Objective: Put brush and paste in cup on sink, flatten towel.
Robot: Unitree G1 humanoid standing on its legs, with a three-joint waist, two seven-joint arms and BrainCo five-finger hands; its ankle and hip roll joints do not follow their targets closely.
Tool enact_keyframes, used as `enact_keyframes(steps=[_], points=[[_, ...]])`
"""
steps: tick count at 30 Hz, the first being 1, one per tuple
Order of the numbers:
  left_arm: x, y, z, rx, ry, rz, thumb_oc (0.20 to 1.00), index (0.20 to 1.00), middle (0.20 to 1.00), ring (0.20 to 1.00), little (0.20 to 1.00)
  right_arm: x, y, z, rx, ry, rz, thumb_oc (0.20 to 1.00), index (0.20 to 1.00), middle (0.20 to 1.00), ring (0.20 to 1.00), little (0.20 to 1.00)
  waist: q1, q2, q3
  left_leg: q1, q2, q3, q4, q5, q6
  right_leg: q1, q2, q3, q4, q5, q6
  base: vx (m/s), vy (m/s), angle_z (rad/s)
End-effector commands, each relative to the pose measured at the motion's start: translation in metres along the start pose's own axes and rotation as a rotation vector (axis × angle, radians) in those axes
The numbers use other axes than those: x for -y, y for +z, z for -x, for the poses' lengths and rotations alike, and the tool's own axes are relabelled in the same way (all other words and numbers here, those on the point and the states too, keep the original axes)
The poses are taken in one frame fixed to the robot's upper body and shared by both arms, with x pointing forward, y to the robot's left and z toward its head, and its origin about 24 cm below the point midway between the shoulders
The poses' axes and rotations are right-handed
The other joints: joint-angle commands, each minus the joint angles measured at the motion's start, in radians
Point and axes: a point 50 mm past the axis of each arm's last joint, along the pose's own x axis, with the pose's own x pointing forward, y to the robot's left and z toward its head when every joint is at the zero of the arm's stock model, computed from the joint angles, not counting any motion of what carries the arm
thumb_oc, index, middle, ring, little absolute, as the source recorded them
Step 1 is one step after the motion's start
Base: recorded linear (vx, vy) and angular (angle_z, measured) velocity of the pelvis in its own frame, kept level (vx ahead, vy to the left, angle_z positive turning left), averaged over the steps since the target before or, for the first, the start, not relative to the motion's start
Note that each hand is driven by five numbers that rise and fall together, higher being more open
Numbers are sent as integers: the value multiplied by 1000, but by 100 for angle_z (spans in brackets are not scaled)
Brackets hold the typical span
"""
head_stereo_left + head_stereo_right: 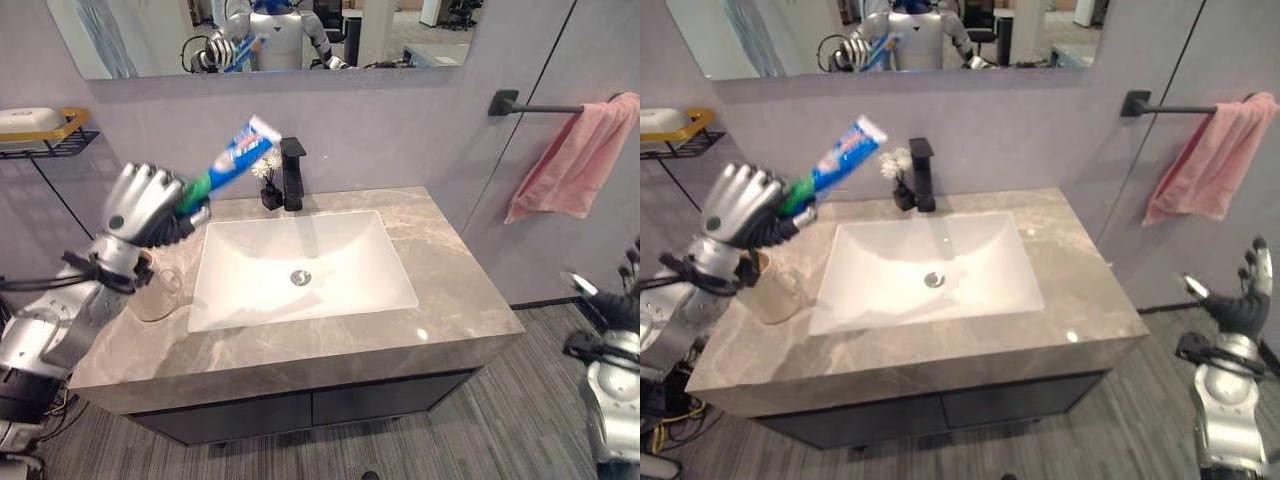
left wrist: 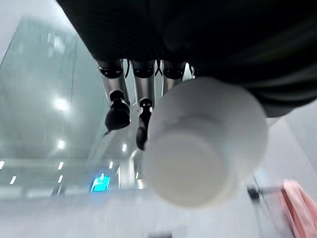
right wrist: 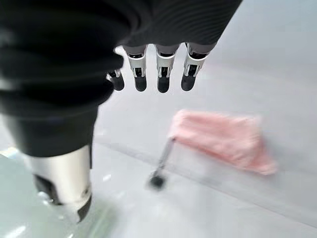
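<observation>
While our left hand (image 1: pixel 140 203) is curled around the green-capped end of the toothpaste tube (image 1: pixel 232 157), it holds the tube raised above the left side of the desk (image 1: pixel 440 270), the blue and white body slanting up toward the wall. From the left wrist view we see the tube's white cap end (image 2: pixel 198 148) pointing at the camera, with the dark fingertips (image 2: pixel 118 114) wrapped beside it. Just below the hand stands a clear glass cup (image 1: pixel 155 290) on the desk, at the left edge of the white sink basin (image 1: pixel 300 265); something stands inside it, but we cannot tell what. Behind the basin we see a black faucet (image 1: pixel 292 172) and a small vase of white flowers (image 1: pixel 268 180) just beside it. Our right hand (image 1: pixel 1243 290) hangs low at the right, well apart from the desk, fingers straight and spread, holding nothing. Up on the right wall, the pink towel (image 1: pixel 575 155) hangs bunched over a black towel bar (image 1: pixel 535 105). A wire shelf (image 1: pixel 45 135) is fixed to the wall at the far left.
</observation>
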Motion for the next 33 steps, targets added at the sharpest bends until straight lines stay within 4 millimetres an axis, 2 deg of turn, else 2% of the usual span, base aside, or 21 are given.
enact_keyframes(steps=[1,3,4,5,7,8,9,12,13,14,15,17,21,26,32,33], points=[[-46,1,-44,36,254,-14,200,200,200,200,200,-48,54,-28,218,293,-247,1000,1000,1000,1000,1000,8,-33,-71,-40,31,-41,4,43,-32,29,-72,-4,0,23,91,-43,28,-6],[-49,11,-57,69,289,36,200,200,200,200,200,-96,62,-26,151,516,-525,1000,1000,1000,1000,1000,27,-41,-66,-42,27,-39,4,54,-28,23,-74,1,0,35,89,-59,21,-1],[-48,15,-62,77,284,62,200,200,200,200,200,-117,58,-22,74,593,-634,1000,1000,1000,1000,1000,34,-44,-66,-41,27,-40,4,49,-29,24,-75,0,0,30,90,-36,19,-1],[-46,17,-63,80,278,79,200,200,200,200,200,-128,62,-19,64,643,-666,1000,1000,1000,1000,1000,40,-47,-63,-40,27,-41,4,50,-28,25,-76,0,0,31,88,2,22,4],[-46,22,-67,110,242,92,200,200,200,200,200,-147,76,-17,99,775,-592,1000,1000,1000,1000,1000,49,-53,-56,-39,25,-46,4,50,-28,35,-77,-6,0,30,86,8,15,2],[-42,33,-71,141,234,134,200,200,200,200,200,-165,85,-16,105,816,-604,1000,1000,1000,1000,1000,61,-57,-52,-39,24,-58,4,51,-27,47,-78,-17,1,27,84,0,0,0],[-43,32,-71,141,234,132,200,200,200,200,200,-165,85,-16,107,816,-605,1000,1000,1000,1000,1000,58,-58,-49,-38,24,-60,4,51,-27,49,-78,-20,1,27,84,22,20,10],[-28,61,-70,197,216,304,200,200,200,200,200,-198,115,-5,144,894,-775,1000,1000,1000,1000,1000,80,-69,-34,-44,22,-83,4,54,-26,62,-82,-43,5,21,81,11,25,24],[-29,60,-69,196,215,303,200,200,200,200,200,-198,115,-4,144,895,-776,1000,1000,1000,1000,1000,77,-69,-34,-44,21,-85,4,54,-26,63,-82,-45,4,21,82,-1,34,13],[-24,72,-64,230,194,355,200,200,200,200,200,-210,126,-2,136,887,-889,1000,1000,1000,1000,1000,94,-75,-29,-52,18,-94,4,55,-25,65,-85,-56,3,21,82,2,37,14],[-23,77,-60,248,183,382,200,200,200,200,200,-213,135,0,159,894,-938,1000,1000,1000,1000,1000,100,-78,-27,-56,17,-100,4,55,-25,64,-87,-62,2,20,82,6,46,27],[-21,79,-56,251,175,398,200,200,200,200,200,-216,140,2,167,904,-964,1000,1000,1000,1000,1000,103,-81,-26,-59,16,-104,4,55,-24,65,-88,-66,2,19,83,8,23,25],[-13,89,-43,261,139,475,200,200,200,200,200,-220,163,5,220,909,-1077,1000,1000,1000,1000,1000,131,-95,-18,-78,8,-122,4,58,-22,66,-95,-89,2,20,85,10,30,13],[-8,94,-33,257,109,536,200,200,200,200,200,-215,185,1,312,894,-1104,1000,1000,1000,1000,1000,155,-109,-7,-105,-4,-150,4,63,-20,66,-106,-116,1,22,89,5,35,18],[-8,95,-31,259,105,543,200,200,200,200,200,-215,188,0,323,893,-1113,1000,1000,1000,1000,1000,158,-111,-6,-109,-6,-154,4,64,-20,66,-108,-121,1,23,89,8,19,11],[-3,97,-27,247,90,582,200,200,200,200,200,-216,198,0,335,883,-1152,1000,1000,1000,1000,1000,175,-122,-1,-124,-18,-165,4,63,-14,63,-119,-133,0,31,93,35,86,1]])
